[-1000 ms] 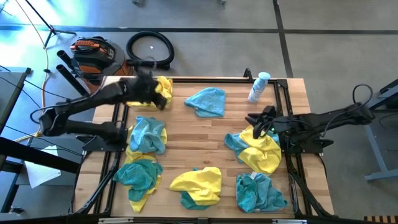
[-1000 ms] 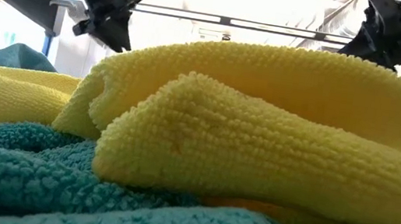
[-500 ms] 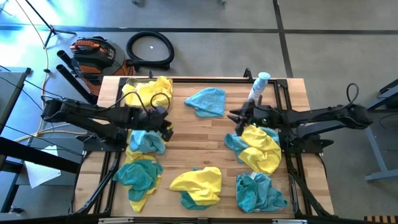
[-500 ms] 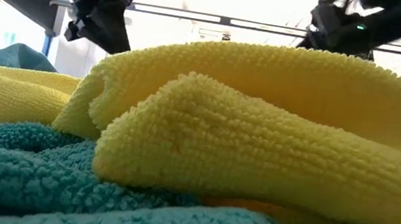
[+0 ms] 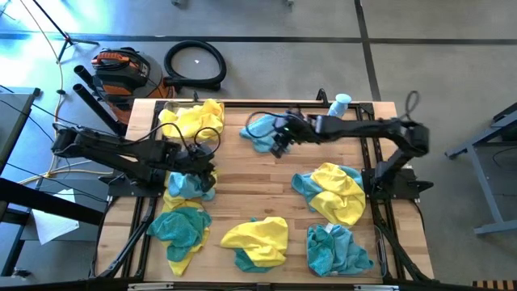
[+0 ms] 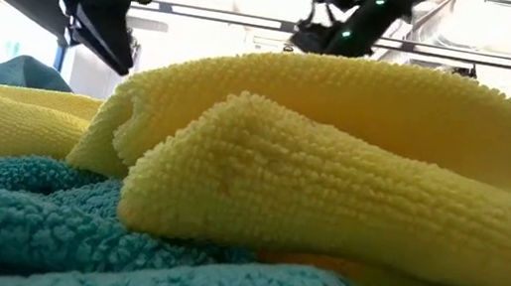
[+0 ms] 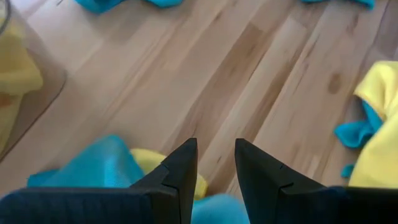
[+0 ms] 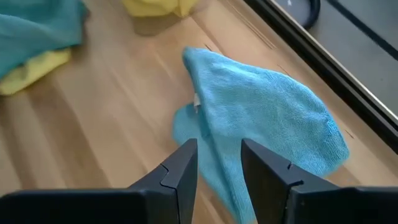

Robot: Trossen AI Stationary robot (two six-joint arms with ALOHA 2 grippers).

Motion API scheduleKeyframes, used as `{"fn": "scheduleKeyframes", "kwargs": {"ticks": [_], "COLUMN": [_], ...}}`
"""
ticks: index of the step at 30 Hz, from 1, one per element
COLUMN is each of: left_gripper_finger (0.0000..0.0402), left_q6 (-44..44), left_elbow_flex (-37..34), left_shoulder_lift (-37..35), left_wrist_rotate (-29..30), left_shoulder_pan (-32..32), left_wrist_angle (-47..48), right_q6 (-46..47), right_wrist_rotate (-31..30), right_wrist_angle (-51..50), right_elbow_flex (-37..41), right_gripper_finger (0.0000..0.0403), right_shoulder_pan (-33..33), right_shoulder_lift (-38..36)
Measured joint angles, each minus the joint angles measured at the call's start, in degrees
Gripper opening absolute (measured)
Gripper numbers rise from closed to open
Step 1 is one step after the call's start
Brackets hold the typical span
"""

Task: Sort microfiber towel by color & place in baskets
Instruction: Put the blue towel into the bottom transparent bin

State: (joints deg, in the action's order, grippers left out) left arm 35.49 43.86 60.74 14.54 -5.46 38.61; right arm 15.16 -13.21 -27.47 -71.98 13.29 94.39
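High view: bright yellow fuzzy microfiber towels [image 5: 192, 121] already piled in clear plastic basket [image 5: 166, 107] at far left corner. Second basket not made out. Most blue and yellow cloths scattered over wooden slatted table [image 5: 250, 186], unsorted. Right gripper [image 5: 280, 141], jaws apart and empty, over lone teal-blue fuzzy towel [image 5: 262, 131]. Left gripper [image 5: 212, 164], jaws apart and empty, above left-side blue heap [image 5: 187, 182].

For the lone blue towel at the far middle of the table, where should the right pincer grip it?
Grip the blue towel on its raised fold ridge, coming down from above with the right pincer. The ridge stands proud of the flat spread cloth, so it probably pinches most easily.
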Motion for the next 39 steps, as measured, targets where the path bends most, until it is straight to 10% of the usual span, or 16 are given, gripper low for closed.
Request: {"fn": "scheduleKeyframes", "kwargs": {"ticks": [18, 27, 39], "left_gripper_finger": [0.0097, 0.0090, 0.0032], "left_q6": [14.5, 37.7, 52.2], "left_elbow_flex": [0.1, 0.4, 18.5], "left_shoulder_lift": [-6.5, -4.5, 13.2], "left_wrist_rotate": [-3.8, -2.7, 6.5], "left_shoulder_pan": [-6.6, -17.0, -30.6], "left_wrist_angle": [11.7, 10.9, 15.4], "right_q6": [12.1, 17.4, 17.4], "right_wrist_rotate": [-0.3, -0.8, -7.2], "right_wrist_angle": [-4.3, -15.0, -21.2], "right_elbow_flex": [-9.4, -9.3, -2.8], "right_gripper_finger": [0.0119, 0.0119, 0.0119], "right_shoulder_pan": [-5.4, -10.0, -20.7], "right_shoulder_lift": [6.4, 6.4, 1.5]}}
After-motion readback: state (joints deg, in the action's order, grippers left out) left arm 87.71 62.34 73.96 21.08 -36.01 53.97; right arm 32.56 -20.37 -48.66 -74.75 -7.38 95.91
